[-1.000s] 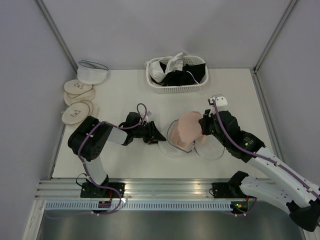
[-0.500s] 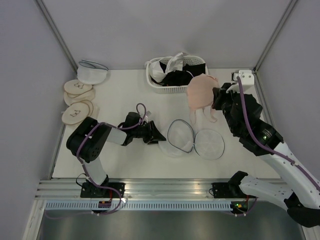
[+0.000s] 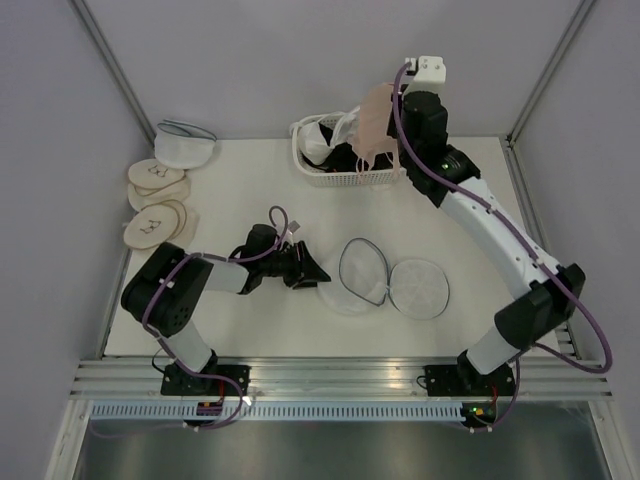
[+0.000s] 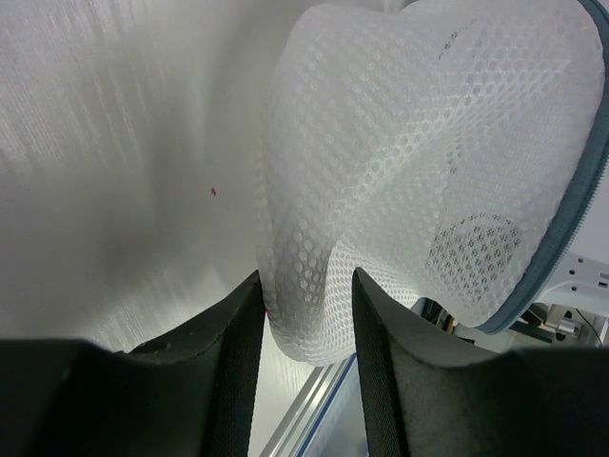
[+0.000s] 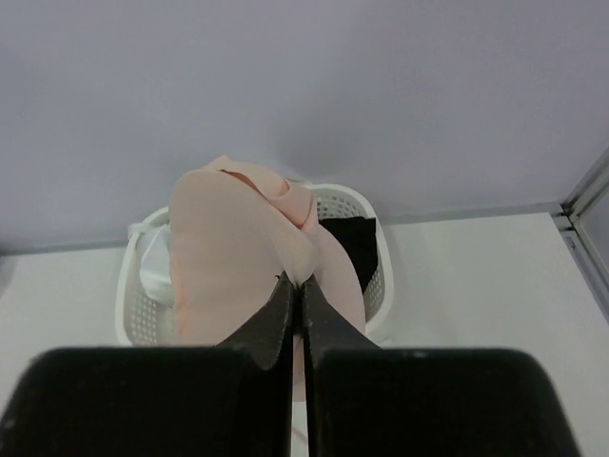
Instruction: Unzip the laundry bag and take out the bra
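Note:
The laundry bag (image 3: 418,287) lies unzipped in the middle of the table, its two see-through mesh halves spread side by side. My left gripper (image 3: 320,274) lies low at the bag's left edge. In the left wrist view (image 4: 306,314) a fold of the white mesh (image 4: 419,171) sits between its fingers. My right gripper (image 3: 388,112) is raised high at the back, shut on the pale pink-beige bra (image 3: 375,120). The bra hangs over the white basket (image 3: 355,180). In the right wrist view the closed fingertips (image 5: 298,286) pinch the bra (image 5: 228,257) above the basket (image 5: 379,271).
The basket holds black and white garments. A white domed bag with a grey-blue rim (image 3: 185,145) and several tan round discs (image 3: 155,205) lie at the back left. Grey walls enclose the table on three sides.
My right arm has carried the bra up and away from the open bag to above the basket at the back. The left gripper has stayed at the bag's edge.

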You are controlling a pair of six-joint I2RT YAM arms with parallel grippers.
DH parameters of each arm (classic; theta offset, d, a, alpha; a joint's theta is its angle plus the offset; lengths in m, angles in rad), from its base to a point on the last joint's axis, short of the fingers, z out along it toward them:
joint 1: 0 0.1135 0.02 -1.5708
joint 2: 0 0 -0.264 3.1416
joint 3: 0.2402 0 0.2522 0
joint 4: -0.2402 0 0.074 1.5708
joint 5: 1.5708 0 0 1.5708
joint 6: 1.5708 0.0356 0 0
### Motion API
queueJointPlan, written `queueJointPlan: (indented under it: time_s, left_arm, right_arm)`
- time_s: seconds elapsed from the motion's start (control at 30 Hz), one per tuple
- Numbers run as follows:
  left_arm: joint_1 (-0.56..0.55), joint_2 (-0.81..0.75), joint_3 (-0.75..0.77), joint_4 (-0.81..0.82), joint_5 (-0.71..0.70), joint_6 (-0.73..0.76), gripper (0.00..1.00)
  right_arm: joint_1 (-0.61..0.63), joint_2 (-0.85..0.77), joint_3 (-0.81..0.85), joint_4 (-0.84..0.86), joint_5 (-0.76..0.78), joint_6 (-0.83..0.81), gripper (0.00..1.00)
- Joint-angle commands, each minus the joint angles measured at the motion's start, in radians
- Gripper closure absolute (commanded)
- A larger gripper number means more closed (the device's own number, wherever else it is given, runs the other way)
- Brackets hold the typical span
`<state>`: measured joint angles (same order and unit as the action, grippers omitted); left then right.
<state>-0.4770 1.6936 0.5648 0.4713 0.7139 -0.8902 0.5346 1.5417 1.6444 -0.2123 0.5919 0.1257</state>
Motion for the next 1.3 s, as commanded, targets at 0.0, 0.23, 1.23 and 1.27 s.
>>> queueJointPlan:
  time_s: [0.0,0.23,1.23,1.27]
  left_arm:
    - [0.003,-0.048,-0.013,0.007,0.013,0.005,0.53]
    - [0.003,-0.074,-0.022,0.004,0.013,0.000,0.53]
    - [0.005,-0.067,-0.003,-0.020,-0.007,0.002,0.54]
    - [0.005,-0.080,-0.008,-0.023,-0.017,0.004,0.55]
  right_arm:
    - [-0.059,0.136,0.179,0.093,-0.084,-0.011,1.00]
    - [-0.160,0.483,0.544,0.080,-0.305,0.074,1.00]
    - [-0.254,0.533,0.423,0.048,0.003,0.155,0.02]
    - [-0.254,0.494,0.385,0.034,0.023,0.169,0.02]
